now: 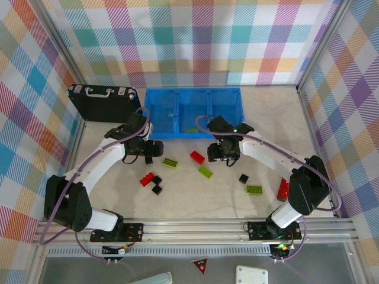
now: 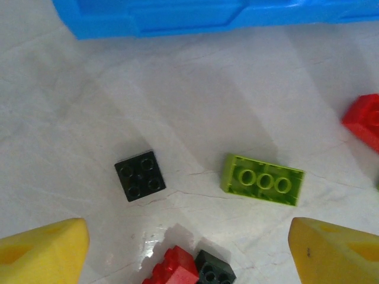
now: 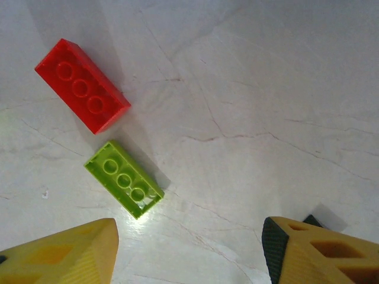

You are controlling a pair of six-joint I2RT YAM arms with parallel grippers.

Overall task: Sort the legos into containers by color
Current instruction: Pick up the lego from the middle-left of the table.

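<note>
Left gripper [image 2: 189, 251] wide open, empty; black brick [image 2: 140, 176] and green brick [image 2: 263, 180] lie on table [image 2: 89, 106] ahead of it. Right gripper [image 3: 192, 251] open, empty; red brick [image 3: 82, 86] ahead, leftward.

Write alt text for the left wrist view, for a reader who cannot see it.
The left gripper hangs open and empty over a pale table, its yellow fingertips in the lower corners. Beyond them lie a black brick and a lime-green brick, apart; the blue bin runs along the top edge.
</note>
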